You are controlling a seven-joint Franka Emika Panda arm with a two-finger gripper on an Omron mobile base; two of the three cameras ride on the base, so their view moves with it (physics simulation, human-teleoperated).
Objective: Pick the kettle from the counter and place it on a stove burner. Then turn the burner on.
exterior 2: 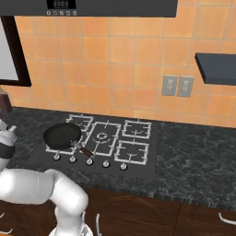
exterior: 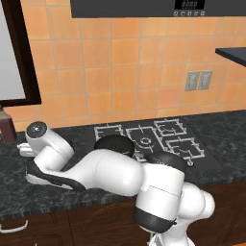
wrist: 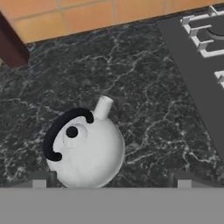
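Observation:
The kettle [wrist: 85, 151] stands upright on the dark marbled counter [wrist: 144, 87]. It is silvery-white, with a black arched handle, a black lid knob and a short spout pointing toward the tiled wall. My gripper [wrist: 111, 181] hangs just above it, open, with one fingertip [wrist: 39, 179] beside its left side and the other far off to its right. Nothing is held. A small stove burner [exterior 2: 132, 152] with a light-grey grate sits at the cooktop's front right, also seen as the stove burner [exterior: 185, 146]. In the left base view my arm bends low to the left over the counter [exterior: 226, 134].
A black frying pan [exterior 2: 62, 134] rests on the cooktop's left burner, also seen as the frying pan [exterior: 115, 143]. Several knobs [exterior 2: 90, 161] line the cooktop's front edge. A dark brown block [wrist: 11, 48] stands by the wall left of the kettle. The cooktop edge [wrist: 192, 57] lies right of the kettle.

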